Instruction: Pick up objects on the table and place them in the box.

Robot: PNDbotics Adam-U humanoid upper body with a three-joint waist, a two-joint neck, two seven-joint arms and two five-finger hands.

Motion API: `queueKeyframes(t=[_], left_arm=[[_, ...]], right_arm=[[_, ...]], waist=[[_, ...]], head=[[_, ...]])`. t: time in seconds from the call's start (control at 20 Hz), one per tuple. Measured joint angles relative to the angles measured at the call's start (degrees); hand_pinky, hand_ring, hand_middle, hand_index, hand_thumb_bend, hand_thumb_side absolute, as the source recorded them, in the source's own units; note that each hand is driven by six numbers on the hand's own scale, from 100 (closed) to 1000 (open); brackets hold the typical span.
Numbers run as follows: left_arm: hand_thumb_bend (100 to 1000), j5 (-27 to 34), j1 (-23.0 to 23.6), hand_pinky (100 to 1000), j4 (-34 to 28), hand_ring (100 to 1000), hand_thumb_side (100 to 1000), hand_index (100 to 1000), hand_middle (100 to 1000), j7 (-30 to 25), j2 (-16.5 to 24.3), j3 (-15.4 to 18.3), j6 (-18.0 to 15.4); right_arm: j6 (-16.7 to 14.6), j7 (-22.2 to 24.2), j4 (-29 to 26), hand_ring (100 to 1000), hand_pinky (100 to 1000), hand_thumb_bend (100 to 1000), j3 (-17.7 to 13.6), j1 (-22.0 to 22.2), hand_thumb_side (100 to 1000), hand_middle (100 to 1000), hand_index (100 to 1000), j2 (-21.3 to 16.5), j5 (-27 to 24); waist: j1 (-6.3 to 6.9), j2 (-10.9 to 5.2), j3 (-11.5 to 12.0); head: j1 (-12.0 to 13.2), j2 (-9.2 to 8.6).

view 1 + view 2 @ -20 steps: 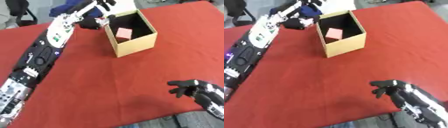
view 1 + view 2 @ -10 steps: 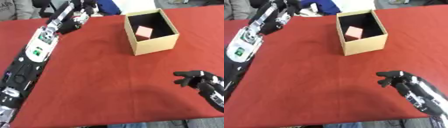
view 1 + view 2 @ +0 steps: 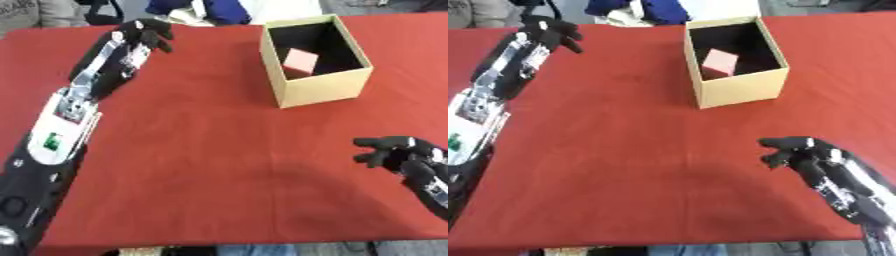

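Observation:
An open cardboard box (image 3: pixel 319 85) stands on the red table (image 3: pixel 210 150) at the back right, and a pink cube (image 3: pixel 300 61) lies inside it. My left hand (image 3: pixel 144 36) hangs over the table's far left part, left of the box, its fingers relaxed and holding nothing. My right hand (image 3: pixel 798 152) rests near the front right edge with its fingers loosely curled and nothing in them. No loose object shows on the red cloth.
Beyond the table's far edge lie blue and white things (image 3: pixel 206 10) and a dark chair part (image 3: pixel 96 6). The table's front edge runs along the bottom of the views.
The camera has shifted, so the box sits further right. My left hand has drawn back from the box to the far left. The right hand stays near the front right.

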Motion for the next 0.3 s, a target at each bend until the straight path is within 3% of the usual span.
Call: queueKeyframes(t=[0.3], left_arm=[[100,4.4,3.13,1000,-5.33,650,818,809,665,-2.52,-1.5,1.59,3.49]], right_arm=[[-0.5,-0.96,-0.19,933,847,100,-0.9,-0.05,539,588,824,-0.03,0.0]], waist=[[-0.36,0.54,0.77]], head=[[-0.02,0.0]])
